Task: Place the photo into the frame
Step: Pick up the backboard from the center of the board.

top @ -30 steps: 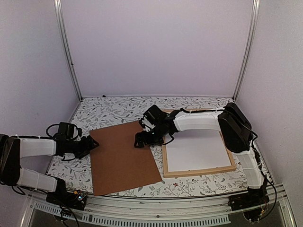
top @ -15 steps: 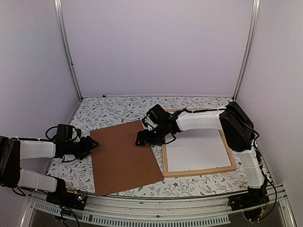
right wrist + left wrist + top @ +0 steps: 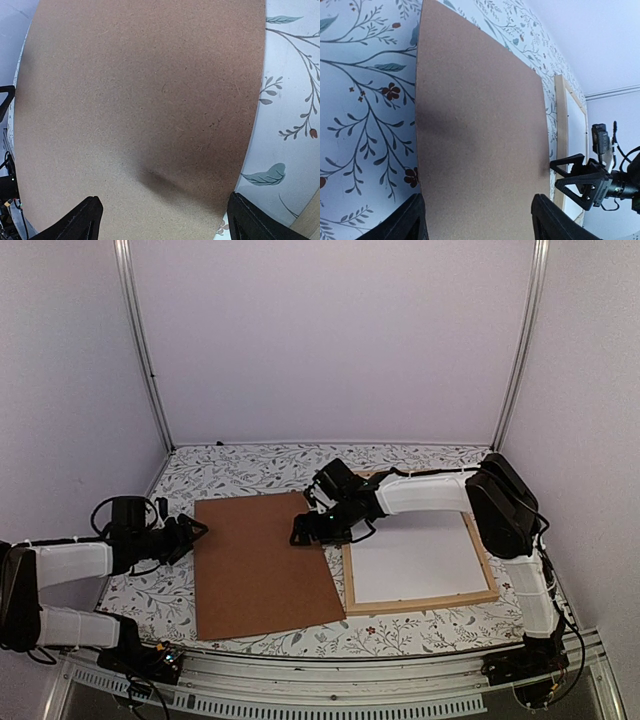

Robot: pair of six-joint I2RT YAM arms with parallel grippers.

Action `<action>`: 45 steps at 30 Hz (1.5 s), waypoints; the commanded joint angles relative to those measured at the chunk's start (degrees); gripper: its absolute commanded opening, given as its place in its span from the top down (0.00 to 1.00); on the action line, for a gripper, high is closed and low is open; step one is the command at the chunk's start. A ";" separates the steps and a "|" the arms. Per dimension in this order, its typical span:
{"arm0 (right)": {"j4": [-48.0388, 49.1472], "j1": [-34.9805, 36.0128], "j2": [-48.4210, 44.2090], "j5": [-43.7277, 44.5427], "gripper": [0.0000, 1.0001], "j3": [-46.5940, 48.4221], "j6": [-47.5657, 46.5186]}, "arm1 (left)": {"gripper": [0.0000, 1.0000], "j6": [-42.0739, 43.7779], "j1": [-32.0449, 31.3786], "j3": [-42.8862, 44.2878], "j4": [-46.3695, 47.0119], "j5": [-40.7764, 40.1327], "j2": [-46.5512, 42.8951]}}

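Note:
The frame [image 3: 421,603] of light wood lies flat at the right. A plain white surface [image 3: 415,560] fills it; I cannot tell whether this is the photo's back. A brown backing board [image 3: 262,565] lies on the table left of the frame. My left gripper [image 3: 192,530] is open at the board's left edge, low over the table. In the left wrist view the board [image 3: 475,125] spans the gap between the fingers [image 3: 409,222]. My right gripper [image 3: 303,531] is open over the board's far right part. The board [image 3: 140,90] also fills the right wrist view, with nothing held.
The table [image 3: 240,472] has a floral-patterned cover. Metal posts [image 3: 140,350] stand at the back corners in front of plain walls. In the left wrist view the frame's edge [image 3: 561,125] and the right gripper [image 3: 580,182] show beyond the board's far side.
The brown board has turned and now lies squarer to the table, its near end swung left. My left gripper has drawn back and up along its left edge. The right gripper shifted slightly right.

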 commanded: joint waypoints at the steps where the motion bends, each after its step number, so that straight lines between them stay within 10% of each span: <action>1: 1.75 1.75 2.00 -5.23 0.10 -2.54 0.65 | 0.26 -1.86 -1.46 0.44 7.81 13.04 -2.29; 45: 29.96 -3.25 2.73 -33.48 0.06 -14.78 11.52 | 0.28 -4.01 -12.40 8.20 20.26 17.26 -2.41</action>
